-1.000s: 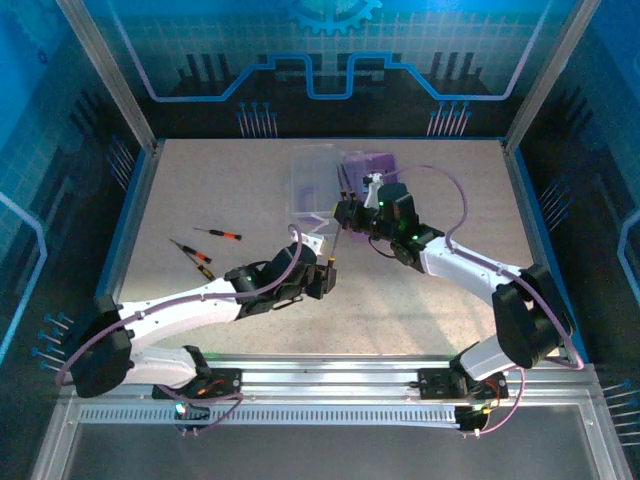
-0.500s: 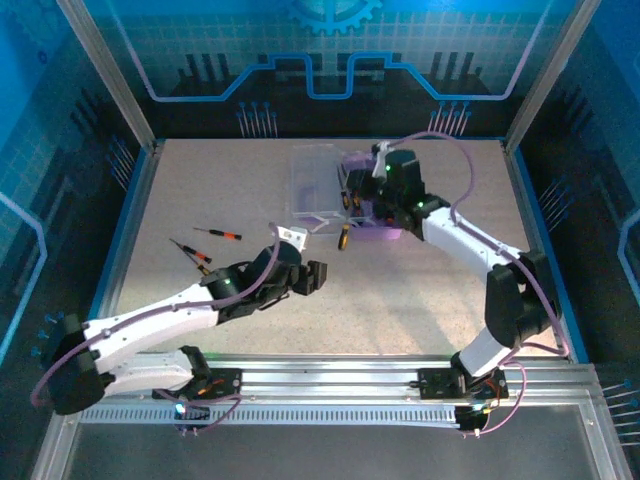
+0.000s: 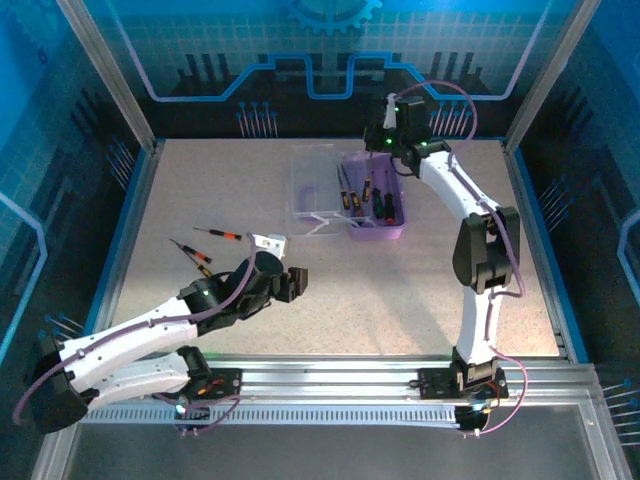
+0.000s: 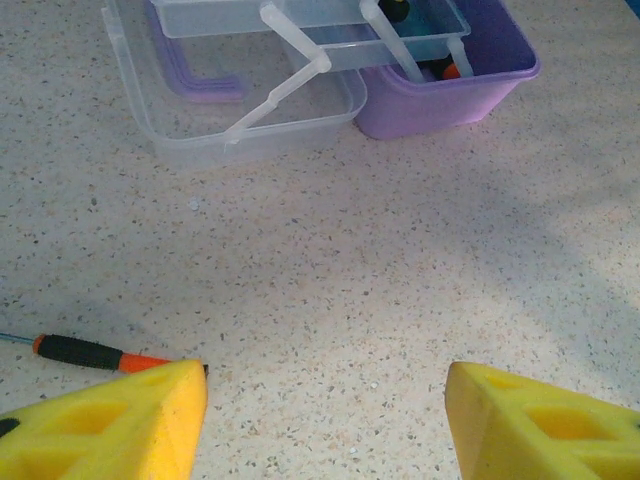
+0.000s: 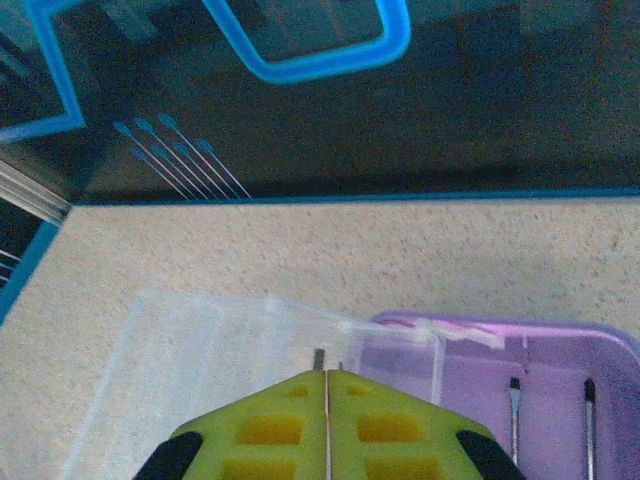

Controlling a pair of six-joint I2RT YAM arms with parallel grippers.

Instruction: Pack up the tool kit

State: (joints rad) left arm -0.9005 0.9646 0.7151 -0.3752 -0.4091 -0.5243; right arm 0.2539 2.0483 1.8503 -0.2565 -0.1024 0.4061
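At the left of the speckled desk (image 3: 420,300), three slim screwdrivers are seen lying loose in the top view. One with an orange-black handle (image 3: 219,233) is set farther back, and two more lie nearer and to its left, close to the first but apart from it. One loose screwdriver (image 4: 88,353) is also caught at the lower left of the left wrist view, its orange end partly hidden behind a finger; which of the three it is cannot be told. To their right the left claw (image 3: 292,283) is held over bare desk, well short of the tool kit. Its yellow fingers (image 4: 110,420) are spread wide with nothing between them, so it is released. Further right, on the far half of the desk, the tool kit is laid open: its clear lid (image 3: 310,185) is folded out on the left, and the translucent purple base (image 3: 396,232) is joined to it on the right. A purple handle (image 4: 205,88) is made out through the clear plastic. Several packed screwdrivers (image 3: 347,197) are laid lengthwise inside the base, and two of their shafts (image 5: 513,415) are shown in the right wrist view. At the right, the right claw (image 3: 386,145) is raised above the far edge of the kit, its fingers (image 5: 400,430) pressed flat together, clenched
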